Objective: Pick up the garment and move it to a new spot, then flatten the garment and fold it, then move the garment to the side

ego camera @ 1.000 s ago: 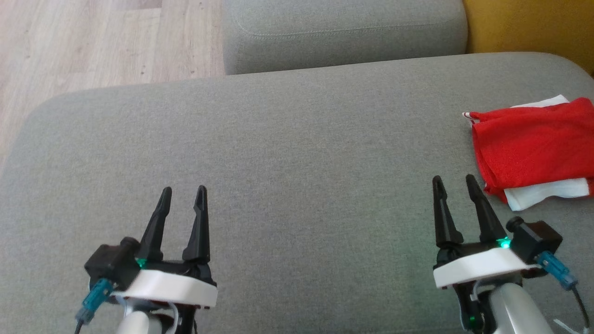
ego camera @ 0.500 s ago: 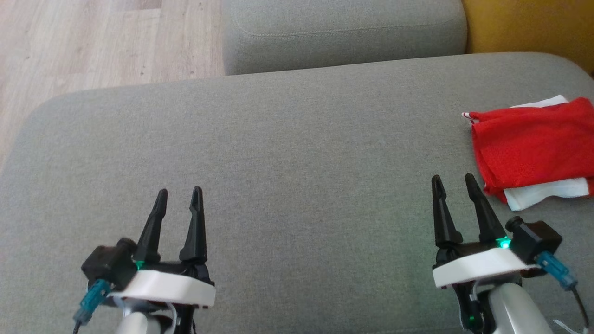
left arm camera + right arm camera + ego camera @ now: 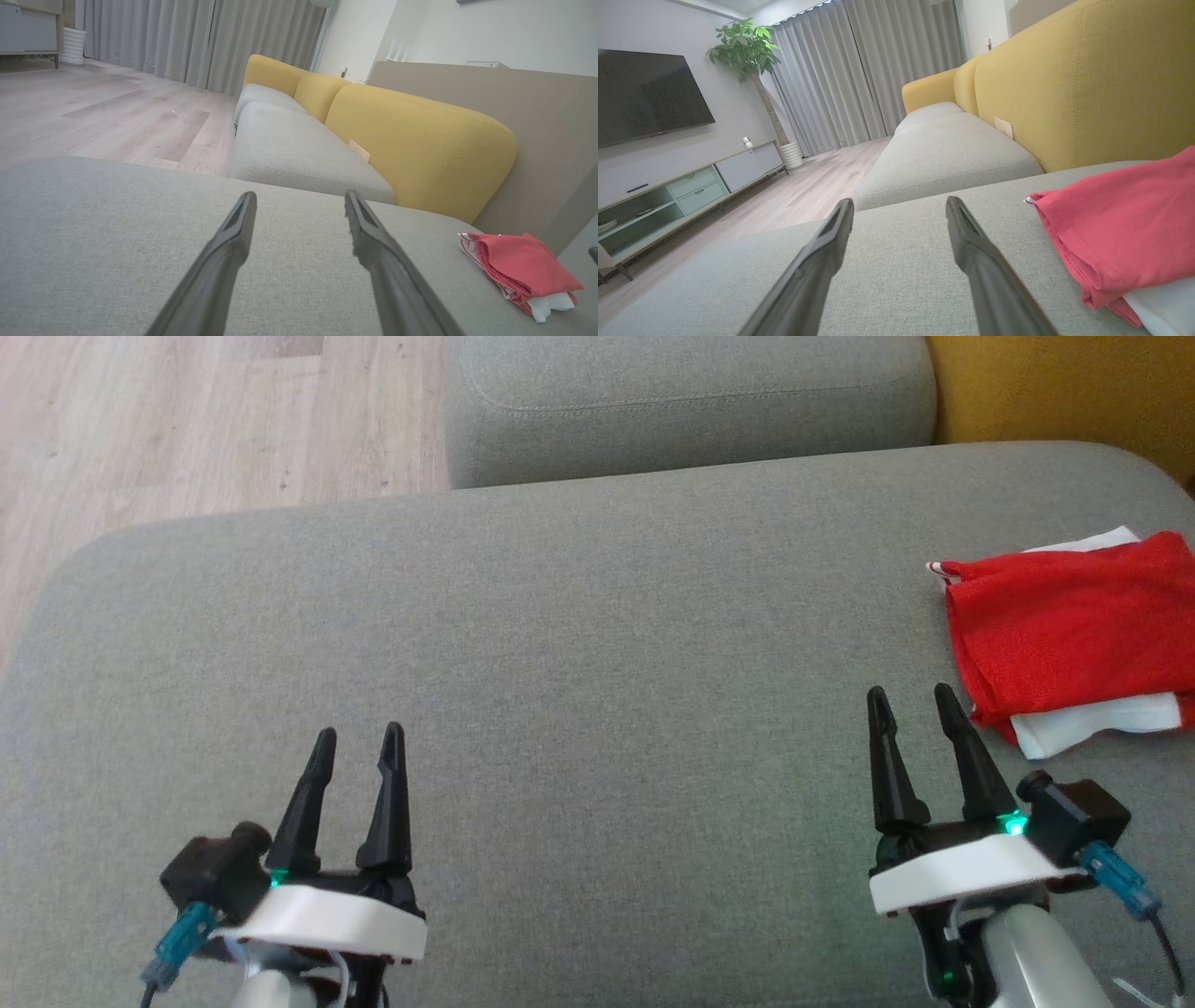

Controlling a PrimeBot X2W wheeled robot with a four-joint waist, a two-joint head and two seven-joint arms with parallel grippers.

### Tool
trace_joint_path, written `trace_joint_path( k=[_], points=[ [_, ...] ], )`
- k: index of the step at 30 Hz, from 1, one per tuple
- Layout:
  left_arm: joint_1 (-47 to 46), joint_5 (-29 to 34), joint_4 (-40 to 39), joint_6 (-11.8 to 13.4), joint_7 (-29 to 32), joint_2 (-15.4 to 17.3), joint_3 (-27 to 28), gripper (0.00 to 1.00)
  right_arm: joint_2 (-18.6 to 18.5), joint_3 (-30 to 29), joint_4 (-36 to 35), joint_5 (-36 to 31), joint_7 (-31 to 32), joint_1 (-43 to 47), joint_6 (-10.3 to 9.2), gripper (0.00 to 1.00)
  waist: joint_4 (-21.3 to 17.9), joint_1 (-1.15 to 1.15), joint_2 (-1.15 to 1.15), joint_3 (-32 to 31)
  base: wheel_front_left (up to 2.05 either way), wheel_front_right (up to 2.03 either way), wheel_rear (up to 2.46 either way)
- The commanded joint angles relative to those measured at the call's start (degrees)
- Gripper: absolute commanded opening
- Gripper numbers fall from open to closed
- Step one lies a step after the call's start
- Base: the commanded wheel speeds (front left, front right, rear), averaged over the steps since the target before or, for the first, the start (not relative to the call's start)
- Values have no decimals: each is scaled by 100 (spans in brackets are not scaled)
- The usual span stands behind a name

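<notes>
Garment (image 3: 1064,635): red, with white layers showing at its edges, folded into a compact stack. It lies on the grey seat cushion (image 3: 597,644). You find it just ahead and to the outer side of the right gripper (image 3: 910,695), near the right fingertip and apart from it. Part of it runs past the head view's right edge.

Right gripper: your two dark fingers stand spread, with nothing between them and bare cushion fabric beyond. The tips do not touch the fabric. In the right wrist view the garment's folded red edge sits close beside the right finger, with a white layer under its near corner.

Left gripper (image 3: 359,733): fingers parted likewise and empty. The garment lies well apart from it, far off to its right.

Ahead of both grippers you see a second grey cushion (image 3: 691,401), and the yellow backrest (image 3: 1064,392) to its right. Wood floor (image 3: 187,429) lies ahead and left of the left gripper. Far ahead-left of the right fingers are a television (image 3: 649,93), a low cabinet (image 3: 691,186), a potted plant (image 3: 747,46) and grey curtains (image 3: 859,70).
</notes>
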Motion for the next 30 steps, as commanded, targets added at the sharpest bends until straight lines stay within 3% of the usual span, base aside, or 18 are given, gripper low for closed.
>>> trace_joint_path(
  k=[1, 19, 20, 24, 30],
  points=[
    [-130, -101, -143, -35, -31, 21, 197, 100, 5, 163, -190, 40, -77, -176, -5, 100, -6, 0, 0, -5, 0, 0, 0],
    [-123, -336, -64, -112, -31, 21, 215, 100, 5, 220, -159, 71, -77, -172, -5, 100, -39, 0, 0, -3, 0, 0, 0],
    [-123, -349, -71, -102, -31, 21, 224, 0, 5, 218, -157, 73, -77, -172, -5, 0, -38, 0, 0, -2, 0, 0, 0],
    [104, -341, 446, -105, 9, -10, -14, 0, 4, 101, 298, 58, 12, 133, 0, 0, -39, 0, 0, -1, 0, 0, 0],
    [66, -691, 460, -123, 91, 9, 44, 0, -16, 59, 268, 439, 88, 126, 0, 0, -33, 0, 0, 2, 0, 0, 0]
  ],
)
